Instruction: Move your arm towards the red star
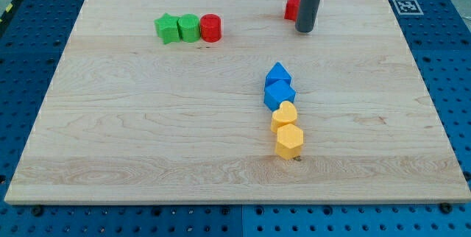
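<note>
A red block (292,6), likely the red star, sits near the view's top right of centre, partly hidden behind my rod. My tip (305,29) rests on the wooden board just to the right of and below this red block, very close to it or touching it.
A green star (168,28), a green block (189,27) and a red cylinder (211,28) stand in a row at the upper left. Two blue blocks (278,86), a yellow heart (284,115) and a yellow hexagon (290,141) form a column at the centre. The wooden board (132,134) lies on a blue pegboard.
</note>
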{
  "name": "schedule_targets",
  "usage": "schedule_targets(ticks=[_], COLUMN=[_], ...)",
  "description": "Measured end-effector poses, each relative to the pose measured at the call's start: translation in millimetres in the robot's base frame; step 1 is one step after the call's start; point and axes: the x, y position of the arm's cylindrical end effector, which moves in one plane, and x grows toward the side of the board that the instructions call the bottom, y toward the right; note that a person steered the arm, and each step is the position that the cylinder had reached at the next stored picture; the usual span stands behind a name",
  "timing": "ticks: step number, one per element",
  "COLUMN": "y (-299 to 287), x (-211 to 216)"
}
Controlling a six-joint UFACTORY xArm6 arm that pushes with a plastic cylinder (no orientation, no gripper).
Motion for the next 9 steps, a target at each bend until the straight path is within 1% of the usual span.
schedule_targets(ticks=[1,5,6,7,8,9], y=[0,99,100,96,45,-3], x=[0,-4,-19,-56,-75,-69])
